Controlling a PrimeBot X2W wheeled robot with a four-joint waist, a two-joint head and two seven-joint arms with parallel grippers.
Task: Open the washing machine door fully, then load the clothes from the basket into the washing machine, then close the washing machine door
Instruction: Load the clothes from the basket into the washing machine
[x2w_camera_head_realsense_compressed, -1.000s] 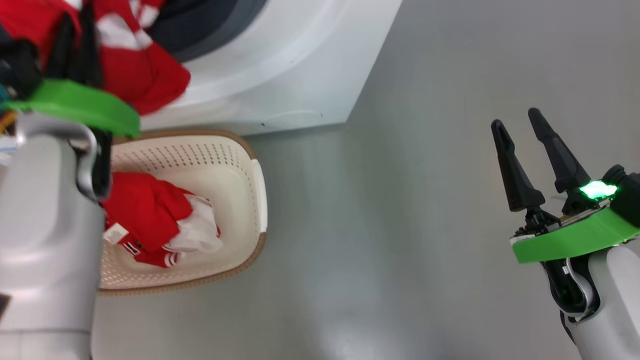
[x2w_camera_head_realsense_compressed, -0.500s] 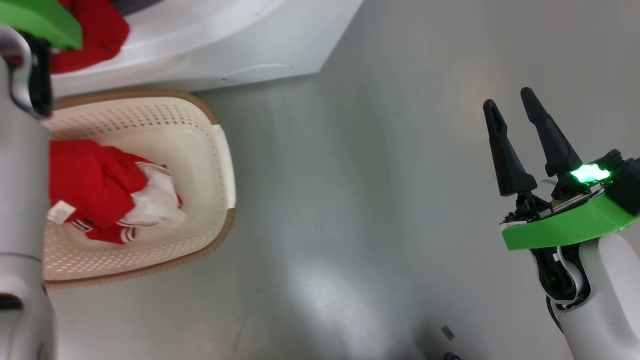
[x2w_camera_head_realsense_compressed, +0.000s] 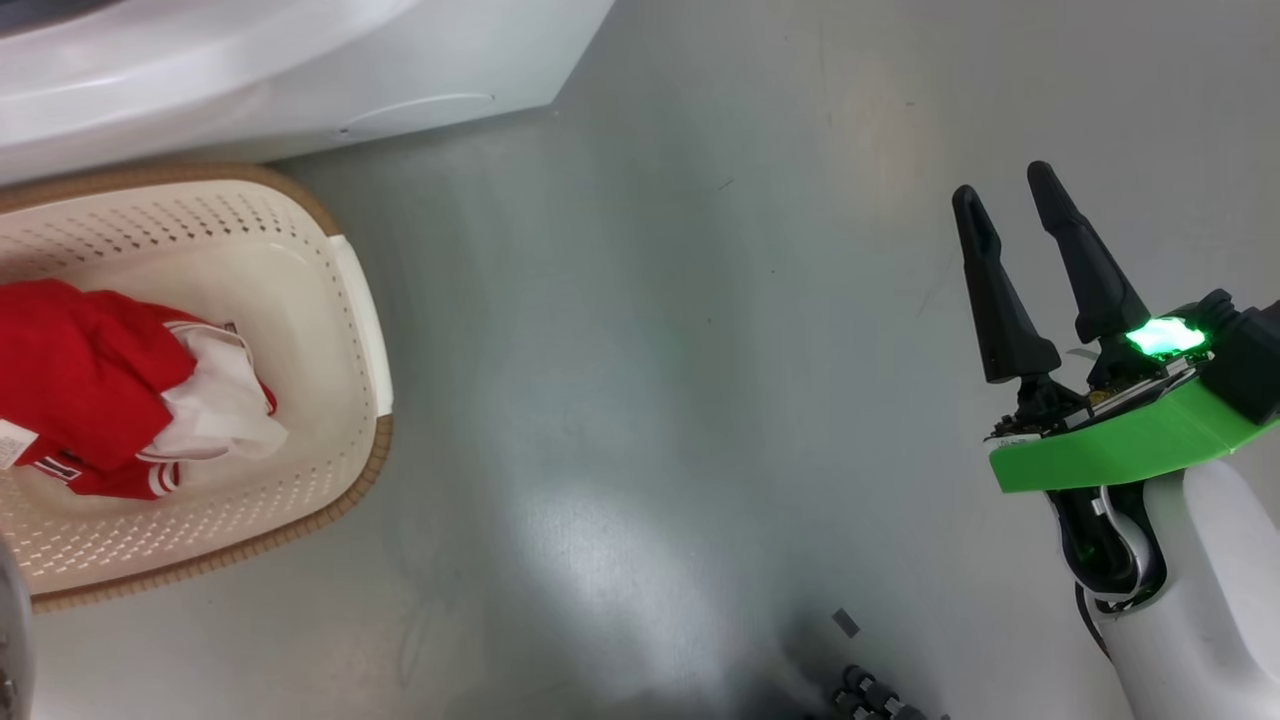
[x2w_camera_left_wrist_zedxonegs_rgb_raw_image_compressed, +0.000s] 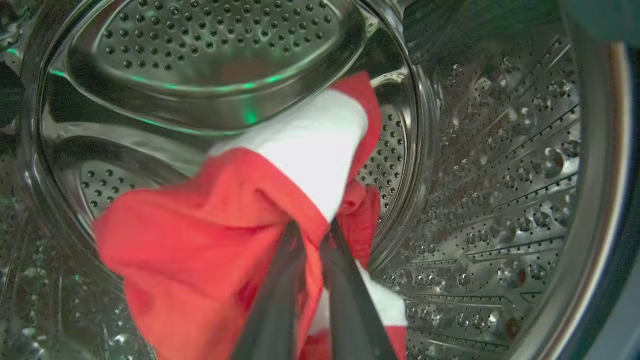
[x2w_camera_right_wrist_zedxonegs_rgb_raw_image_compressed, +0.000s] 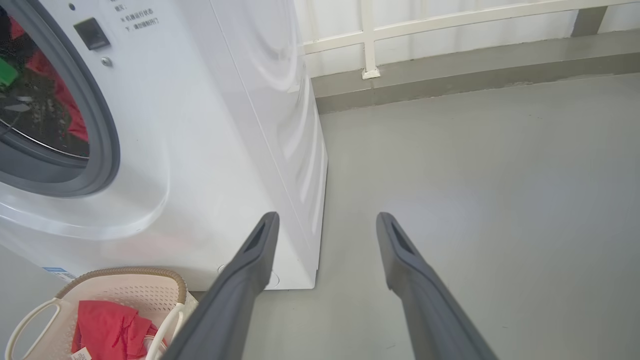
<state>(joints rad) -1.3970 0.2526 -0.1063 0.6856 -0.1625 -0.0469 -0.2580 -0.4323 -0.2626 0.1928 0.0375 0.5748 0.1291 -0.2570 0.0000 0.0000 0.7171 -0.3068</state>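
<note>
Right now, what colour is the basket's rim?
Brown, woven-look basket rim, clearest in the head view.

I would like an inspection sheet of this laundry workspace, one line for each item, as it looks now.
Surface: grey floor, smooth, with glare.
Job's things: washing machine with its opening uncovered; held garment, red and white, inside the steel drum; second red garment lying in the basket before the machine.
Clutter: small dark ridged part at the head view's bottom edge, cannot tell what.
Grippers: left gripper shut on the held garment; right gripper open, empty, above the floor.
Cables: thin black one along the right arm, below its gripper.
Surroundings: white railing and grey kerb behind the machine.
</note>
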